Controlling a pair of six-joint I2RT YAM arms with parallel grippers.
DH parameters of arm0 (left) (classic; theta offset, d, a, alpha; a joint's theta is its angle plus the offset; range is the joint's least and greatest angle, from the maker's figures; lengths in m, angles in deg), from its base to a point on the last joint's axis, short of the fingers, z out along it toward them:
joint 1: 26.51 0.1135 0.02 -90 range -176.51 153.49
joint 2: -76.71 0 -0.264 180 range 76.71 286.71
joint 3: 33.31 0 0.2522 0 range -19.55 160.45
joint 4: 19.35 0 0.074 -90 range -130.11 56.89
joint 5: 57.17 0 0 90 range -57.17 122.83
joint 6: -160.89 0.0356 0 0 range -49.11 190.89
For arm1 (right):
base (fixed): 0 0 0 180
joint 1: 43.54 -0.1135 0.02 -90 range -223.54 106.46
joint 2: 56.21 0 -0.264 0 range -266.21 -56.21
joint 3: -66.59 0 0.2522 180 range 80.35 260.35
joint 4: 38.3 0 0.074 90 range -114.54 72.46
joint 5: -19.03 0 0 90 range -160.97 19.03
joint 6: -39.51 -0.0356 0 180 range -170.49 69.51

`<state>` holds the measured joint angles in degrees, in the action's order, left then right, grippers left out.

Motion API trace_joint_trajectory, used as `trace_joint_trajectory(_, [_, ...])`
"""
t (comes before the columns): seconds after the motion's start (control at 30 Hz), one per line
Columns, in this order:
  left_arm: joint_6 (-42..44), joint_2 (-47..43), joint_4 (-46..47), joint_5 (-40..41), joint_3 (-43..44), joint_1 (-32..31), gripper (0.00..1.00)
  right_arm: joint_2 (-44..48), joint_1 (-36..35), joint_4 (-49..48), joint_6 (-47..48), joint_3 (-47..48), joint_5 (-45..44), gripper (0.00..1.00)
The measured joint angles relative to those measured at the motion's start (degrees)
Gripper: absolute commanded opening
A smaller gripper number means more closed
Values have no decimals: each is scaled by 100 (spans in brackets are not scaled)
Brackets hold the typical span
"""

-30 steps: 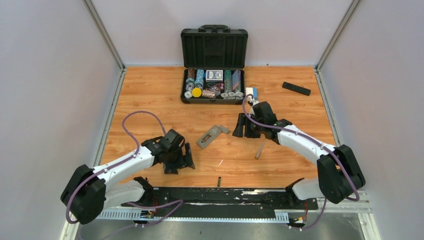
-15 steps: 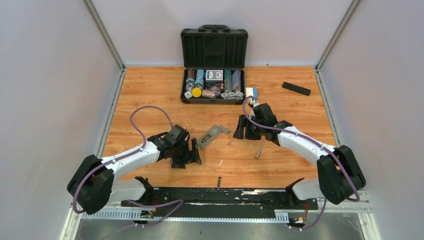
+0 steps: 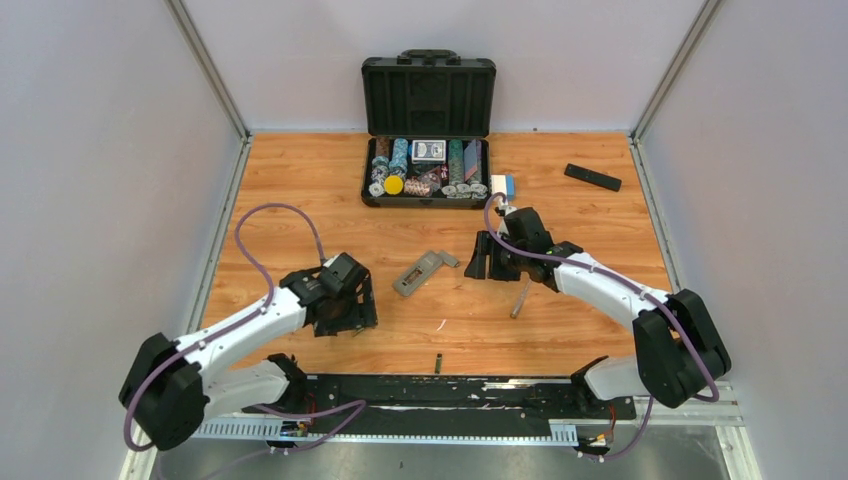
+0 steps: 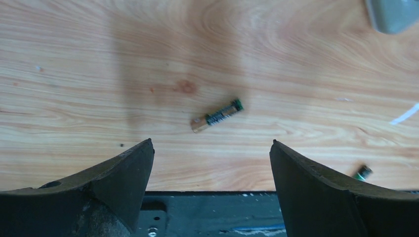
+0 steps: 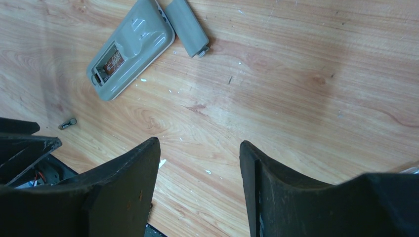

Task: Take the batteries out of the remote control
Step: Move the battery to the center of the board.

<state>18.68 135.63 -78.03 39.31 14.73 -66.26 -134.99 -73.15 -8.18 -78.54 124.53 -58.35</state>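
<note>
Two batteries (image 4: 217,115) lie out on the table (image 4: 99,59) — one just ahead of the left arm's jaws, another (image 4: 363,172) by the black rail (image 4: 212,212). The remote (image 5: 131,47) lies open, cover (image 5: 187,22) beside it, no cell left inside. Both pairs of jaws gape empty.

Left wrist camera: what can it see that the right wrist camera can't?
No extra battery, as both wrist views show two loose batteries: one battery lying ahead of the open left gripper, and a second battery peeking past a finger. Only the right wrist view shows the whole grey remote, compartment open, with its loose cover next to it. Both show the wooden table and an open gripper.
</note>
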Motion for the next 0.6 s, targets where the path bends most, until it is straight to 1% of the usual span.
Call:
trace_joint_trajectory(0.13, [166,761,-79,293,354,0,95,0,0,2,0,0,2,61])
trace_joint_trajectory(0.27, [330,1215,210,282,588,0,95,0,0,7,0,0,0,61])
trace_joint_trajectory(0.4, [372,1478,369,151,577,0,95,0,0,9,2,0,-7,61])
trace_joint_trajectory(0.6, [345,1392,702,-177,280,0,95,0,0,11,2,0,-7,61])
